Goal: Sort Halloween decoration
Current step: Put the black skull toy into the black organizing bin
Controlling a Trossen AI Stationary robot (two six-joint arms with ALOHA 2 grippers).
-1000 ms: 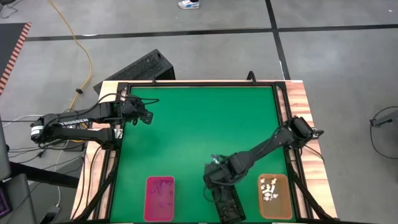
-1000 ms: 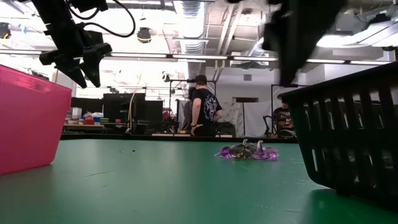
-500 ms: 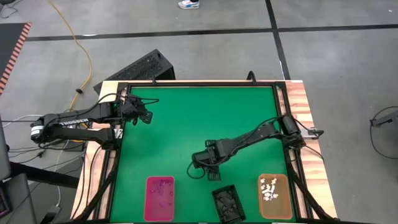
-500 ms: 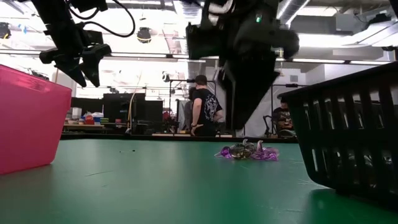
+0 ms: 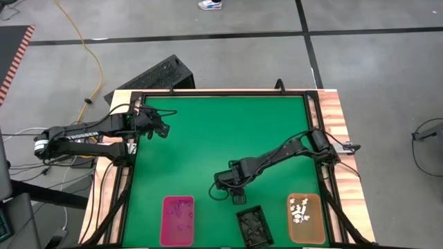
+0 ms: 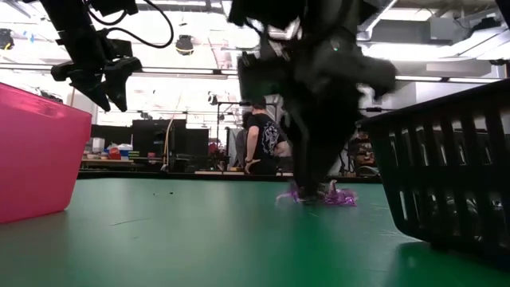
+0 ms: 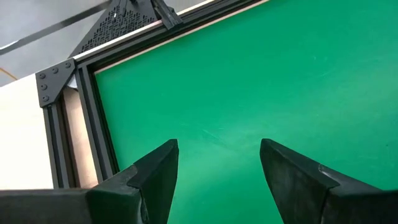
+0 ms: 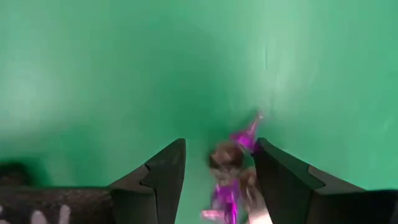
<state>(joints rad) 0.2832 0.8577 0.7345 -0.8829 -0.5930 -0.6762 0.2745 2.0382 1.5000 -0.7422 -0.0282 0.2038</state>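
A green mat is covering the table (image 5: 208, 138), which is framed in black rails and wooden edging and standing on a grey floor with a yellow cable trailing at the far left.

The right pincer (image 5: 223, 187) is hanging low over the near middle of the mat, its two dark fingers (image 8: 163, 180) standing apart and gripping nothing. In the right wrist view a small clump of purple trinkets (image 8: 233, 171) is lying on the mat between those fingers; whether the fingers are touching it I cannot tell. In the low view the same clump (image 6: 328, 195) is showing at the foot of the pincer, just left of the black tray's slatted wall.

Outward from there, the black tray (image 5: 252, 226) is sitting at the near edge just beside the pincer, with dark pieces inside it. To its right the orange tray (image 5: 306, 218) is holding white trinkets (image 5: 300, 210). To its left, well apart, the pink tray (image 5: 178, 221) is holding purple pieces that are too small to make out singly.

The left pincer (image 5: 165, 129) is waiting at the far left corner of the mat, raised above it, its fingers (image 7: 155, 180) spread and holding nothing.

In the low view a person (image 6: 261, 143) in dark clothing is standing in the room beyond the table.
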